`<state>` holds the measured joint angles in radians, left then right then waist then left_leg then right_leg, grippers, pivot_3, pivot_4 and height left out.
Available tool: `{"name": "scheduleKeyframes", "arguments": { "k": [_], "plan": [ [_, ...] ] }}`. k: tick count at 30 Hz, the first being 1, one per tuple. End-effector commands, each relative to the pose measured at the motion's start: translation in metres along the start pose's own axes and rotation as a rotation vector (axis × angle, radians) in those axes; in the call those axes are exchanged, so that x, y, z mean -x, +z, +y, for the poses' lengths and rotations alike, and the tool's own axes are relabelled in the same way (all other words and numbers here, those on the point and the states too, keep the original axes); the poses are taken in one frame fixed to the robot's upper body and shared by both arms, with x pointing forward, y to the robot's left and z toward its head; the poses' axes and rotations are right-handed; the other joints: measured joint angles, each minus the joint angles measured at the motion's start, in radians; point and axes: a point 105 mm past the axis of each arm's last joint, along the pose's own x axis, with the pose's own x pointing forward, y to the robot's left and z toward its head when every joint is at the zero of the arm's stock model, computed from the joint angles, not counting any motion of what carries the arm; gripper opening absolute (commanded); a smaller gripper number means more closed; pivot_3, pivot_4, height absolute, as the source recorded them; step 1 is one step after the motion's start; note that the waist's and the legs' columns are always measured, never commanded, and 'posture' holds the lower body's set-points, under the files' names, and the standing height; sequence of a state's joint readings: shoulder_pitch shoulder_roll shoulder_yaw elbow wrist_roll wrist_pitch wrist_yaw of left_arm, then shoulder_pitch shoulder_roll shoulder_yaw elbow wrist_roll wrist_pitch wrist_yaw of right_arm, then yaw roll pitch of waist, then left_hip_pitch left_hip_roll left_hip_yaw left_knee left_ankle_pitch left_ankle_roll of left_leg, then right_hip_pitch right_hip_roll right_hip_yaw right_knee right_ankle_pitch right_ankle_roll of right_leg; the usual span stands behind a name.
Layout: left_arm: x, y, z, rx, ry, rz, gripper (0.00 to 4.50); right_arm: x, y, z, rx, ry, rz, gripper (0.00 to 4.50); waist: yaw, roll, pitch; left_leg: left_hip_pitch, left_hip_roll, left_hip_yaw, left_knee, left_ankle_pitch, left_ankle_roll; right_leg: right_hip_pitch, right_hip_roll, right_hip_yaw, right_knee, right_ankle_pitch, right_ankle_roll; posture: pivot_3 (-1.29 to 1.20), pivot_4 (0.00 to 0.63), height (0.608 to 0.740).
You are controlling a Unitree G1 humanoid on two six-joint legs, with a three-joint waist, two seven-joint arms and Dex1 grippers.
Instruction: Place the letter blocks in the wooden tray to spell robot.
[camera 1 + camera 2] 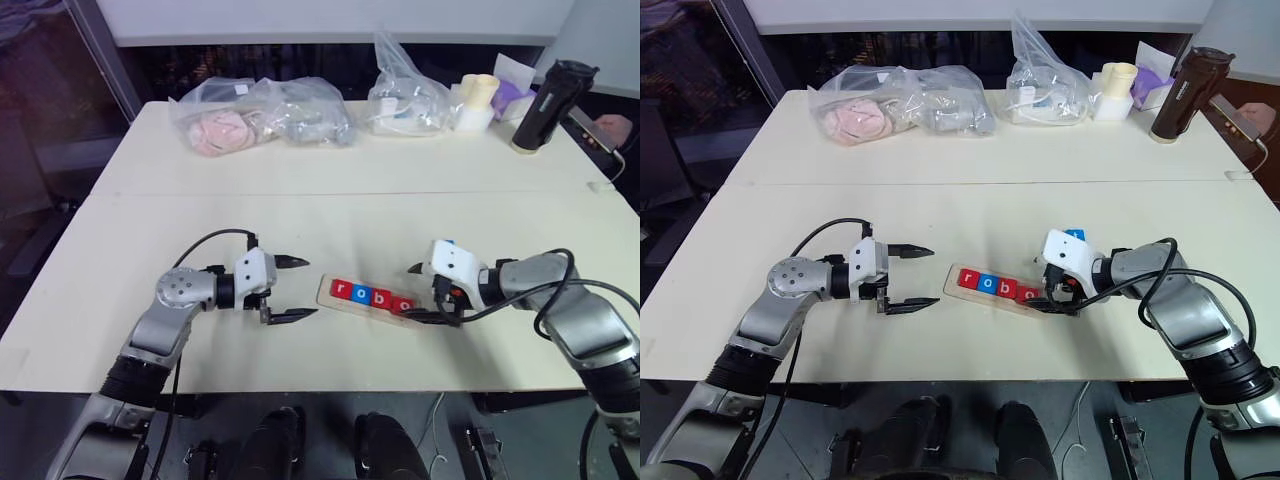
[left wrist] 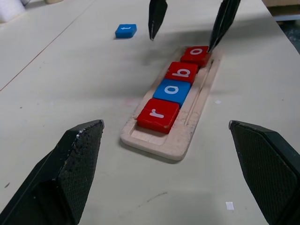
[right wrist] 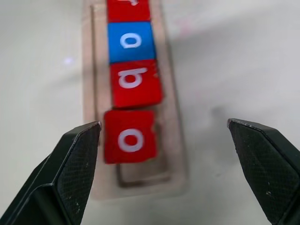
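The wooden tray (image 1: 328, 291) lies on the table between my two grippers. Four letter blocks sit in a row in it: red r (image 2: 158, 115), blue o (image 2: 172, 92), red b (image 2: 182, 72) and red o (image 3: 130, 137), the last one slightly askew. The slot beyond that red o is bare wood. A blue t block (image 2: 125, 30) lies loose on the table behind my right gripper. My right gripper (image 3: 163, 123) is open, its fingers straddling the tray's end over the red o. My left gripper (image 1: 308, 288) stands open and empty just off the tray's other end.
Clear plastic bags (image 1: 262, 115) with items lie along the far side of the table. A dark bottle (image 1: 545, 105) and a pale cup (image 1: 477, 100) stand at the back right. A person's hand (image 1: 612, 128) rests at the far right edge.
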<state>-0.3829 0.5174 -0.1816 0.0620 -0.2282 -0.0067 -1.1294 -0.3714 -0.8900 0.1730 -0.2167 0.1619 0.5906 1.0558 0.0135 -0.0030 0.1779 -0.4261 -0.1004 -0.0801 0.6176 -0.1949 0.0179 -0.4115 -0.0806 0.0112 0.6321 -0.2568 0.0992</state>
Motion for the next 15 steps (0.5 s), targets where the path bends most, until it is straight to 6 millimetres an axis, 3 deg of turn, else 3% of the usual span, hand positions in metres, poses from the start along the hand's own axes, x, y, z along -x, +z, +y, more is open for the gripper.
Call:
{"name": "scheduleKeyframes", "arguments": {
  "k": [1, 10, 15],
  "plan": [
    [-0.0017, 0.0098, 0.0, -0.032, -0.003, -0.026, 4.5, 0.0058, 0.0029, -0.0068, 0.018, -0.035, -0.009, 4.43, 0.0, 0.0, 0.0, 0.0, 0.0, 0.0, 0.0, 0.0, 0.0, 0.0, 0.0, 0.0, 0.0, 0.0, 0.0, 0.0, 0.15, 0.738],
    [-0.0003, 0.0098, 0.0007, -0.034, -0.001, -0.022, 4.5, 0.0012, -0.0028, -0.0011, 0.005, -0.009, 0.0, 4.43, -0.001, 0.0, 0.0, 0.0, 0.0, 0.0, 0.0, 0.0, 0.0, 0.0, 0.0, 0.0, 0.0, 0.0, 0.0, 0.0, 0.15, 0.738],
    [-0.0003, 0.0099, -0.0003, -0.034, -0.002, -0.022, 4.5, 0.0059, 0.0071, -0.0049, 0.018, -0.023, -0.026, 4.43, -0.001, 0.0, 0.0, 0.0, 0.0, 0.0, 0.0, 0.0, 0.0, 0.0, 0.0, 0.0, 0.0, 0.0, 0.0, 0.0, 0.15, 0.738]
  ]
}}
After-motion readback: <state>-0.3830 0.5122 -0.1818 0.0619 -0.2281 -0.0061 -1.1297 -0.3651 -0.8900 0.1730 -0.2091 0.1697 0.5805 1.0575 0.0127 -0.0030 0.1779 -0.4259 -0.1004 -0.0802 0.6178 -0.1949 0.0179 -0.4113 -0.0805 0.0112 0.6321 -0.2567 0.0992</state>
